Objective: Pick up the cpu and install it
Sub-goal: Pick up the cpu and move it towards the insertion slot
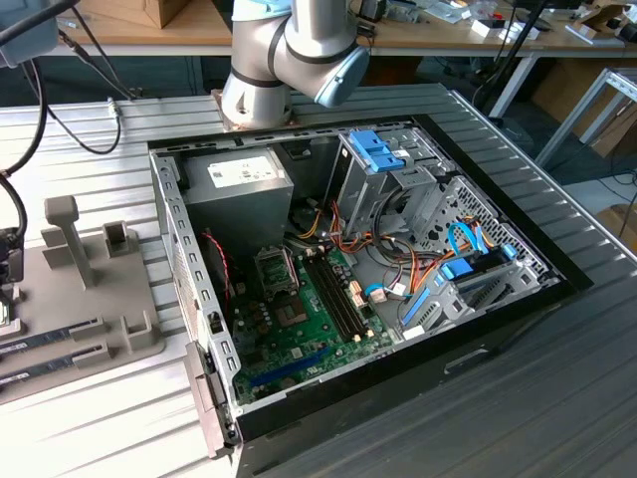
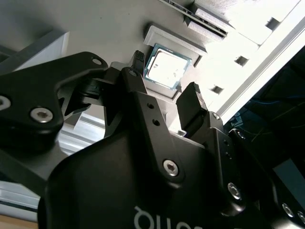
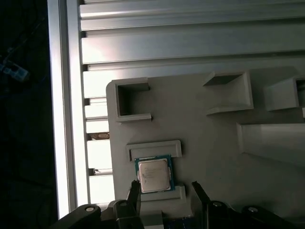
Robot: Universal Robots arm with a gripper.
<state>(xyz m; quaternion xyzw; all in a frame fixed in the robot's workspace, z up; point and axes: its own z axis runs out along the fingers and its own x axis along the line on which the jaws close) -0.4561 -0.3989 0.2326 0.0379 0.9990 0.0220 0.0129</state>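
Note:
The cpu (image 3: 153, 174), a small square chip with a green rim and a silver-grey lid, lies flat in a shallow seat on the grey holder plate (image 3: 205, 133). In both wrist views my gripper (image 3: 165, 187) hangs over it, open, with one black fingertip (image 3: 135, 187) on each side of the chip. The second wrist view shows the cpu (image 2: 167, 67) just beyond the gripper (image 2: 166, 75), and nothing is clamped between the fingers. How high the tips stand above the chip I cannot tell. The open computer case (image 1: 557, 274) holds the green motherboard with its socket (image 1: 274, 267).
The grey holder plate (image 1: 100, 319) sits on the slatted metal table at the exterior view's left, with upright posts and two memory sticks (image 1: 50, 339). The arm's base (image 1: 289, 60) stands behind the case. A power-supply box (image 1: 239, 184), drive cages and cable bundles crowd the case.

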